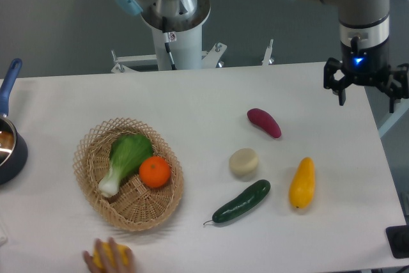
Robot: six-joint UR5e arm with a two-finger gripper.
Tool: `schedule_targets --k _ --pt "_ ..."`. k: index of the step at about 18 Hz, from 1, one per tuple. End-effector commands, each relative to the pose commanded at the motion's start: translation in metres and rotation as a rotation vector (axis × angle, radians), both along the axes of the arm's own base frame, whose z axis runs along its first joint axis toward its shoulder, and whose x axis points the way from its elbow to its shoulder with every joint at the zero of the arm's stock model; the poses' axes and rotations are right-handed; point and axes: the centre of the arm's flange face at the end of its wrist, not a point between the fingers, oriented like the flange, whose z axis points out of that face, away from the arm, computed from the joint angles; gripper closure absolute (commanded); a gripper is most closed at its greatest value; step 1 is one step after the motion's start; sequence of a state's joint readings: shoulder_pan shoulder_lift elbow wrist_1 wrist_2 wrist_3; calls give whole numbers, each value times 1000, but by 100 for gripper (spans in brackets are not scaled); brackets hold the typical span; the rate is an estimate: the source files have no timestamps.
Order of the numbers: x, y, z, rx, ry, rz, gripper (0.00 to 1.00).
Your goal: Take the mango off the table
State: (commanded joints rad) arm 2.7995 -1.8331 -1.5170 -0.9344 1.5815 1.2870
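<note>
The mango (302,183), a smooth yellow-orange oval, lies on the white table (192,103) at the right, upright in the picture. My gripper (369,93) hangs well above it near the table's far right corner, fingers spread open with nothing between them. A wide gap of bare tabletop separates gripper and mango.
Left of the mango lie a green cucumber (243,201), a beige round item (244,162) and a purple sweet potato (264,123). A wicker basket (84,151) holds a bok choy (124,156) and an orange (154,172). A hand (108,260) holds a yellow object at the front edge. A pot (7,148) sits far left.
</note>
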Motion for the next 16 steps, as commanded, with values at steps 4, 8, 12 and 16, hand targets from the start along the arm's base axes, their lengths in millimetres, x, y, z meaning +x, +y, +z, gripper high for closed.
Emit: schedule_targets --k 4,8,12,16 --pt "1 1 -18 4 -16 25 0" --pt "0 13 -56 17 -87 82 0" --pt "-4 29 -93 10 -146 106 0" --pt "-16 38 -125 20 -194 182 0"
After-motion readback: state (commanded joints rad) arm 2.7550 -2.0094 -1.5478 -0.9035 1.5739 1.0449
